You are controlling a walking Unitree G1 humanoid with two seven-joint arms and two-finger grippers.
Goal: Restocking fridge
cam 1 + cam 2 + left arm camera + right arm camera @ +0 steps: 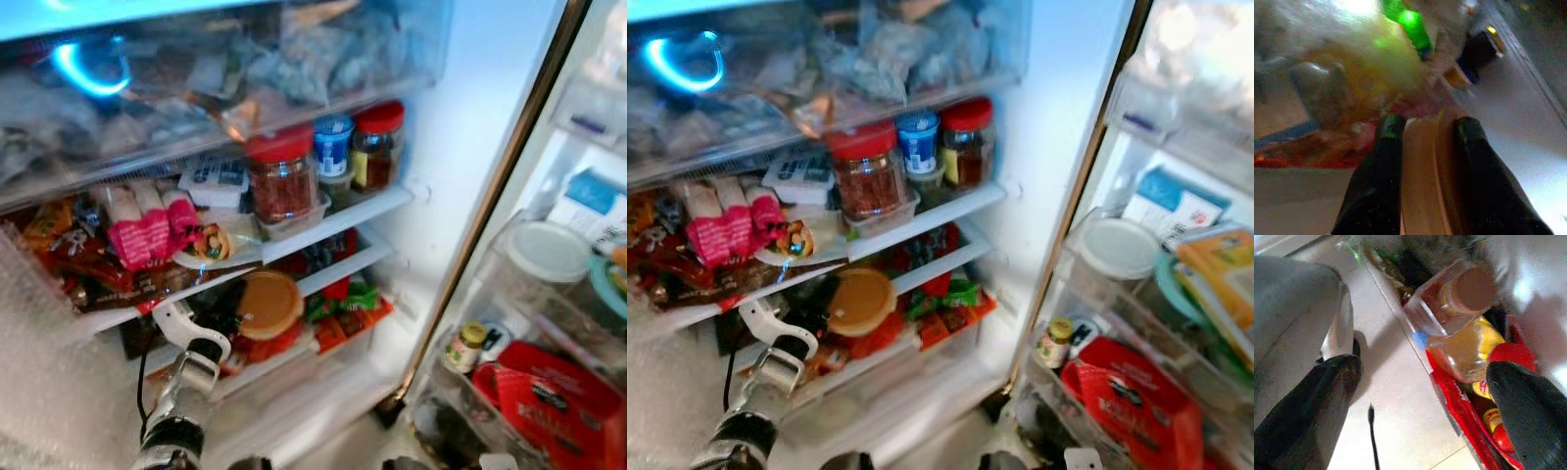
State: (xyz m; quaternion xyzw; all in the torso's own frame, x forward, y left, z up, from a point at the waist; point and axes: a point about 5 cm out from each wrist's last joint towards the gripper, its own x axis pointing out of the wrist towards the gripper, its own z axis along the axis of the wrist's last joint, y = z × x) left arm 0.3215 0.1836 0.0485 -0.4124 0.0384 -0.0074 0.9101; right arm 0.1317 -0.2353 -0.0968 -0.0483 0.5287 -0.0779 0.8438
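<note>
**Tan-lidded tub in my left gripper at the lower fridge shelf**

My left gripper (1425, 132) is clamped on a round plastic tub with a flat tan lid (266, 304); in my left wrist view its edge sits squeezed between my two black fingers (1382, 166), one on each side. In the left eye view the tub hangs in the lower centre of the frame, tilted with the lid facing outward, in the gap just under the white wire-edged middle shelf (338, 223) and above the clear bottom drawer (294, 367). My silver left arm (181, 392) rises from the bottom left of the frame toward it.

Red and green foil packets (348, 304) lie just right of the tub on the lower shelf. On the middle shelf, upper centre, stands a clear jar with a red screw lid (281, 176) in a shallow clear tray, with a blue-and-white yoghurt cup (333, 145) and a second, darker red-lidded jar (378, 145) beside it. Pink-wrapped packets (147, 235) lie at the left of that shelf.

The open fridge door fills the right of the frame; its lower bin holds a flat red packet (549, 401) and a small yellow-capped bottle (464, 347).

My right gripper (1425, 382) is spread wide, grasping nothing, over pale floor tiles beside a clear amber-filled bottle (1459, 352).
</note>
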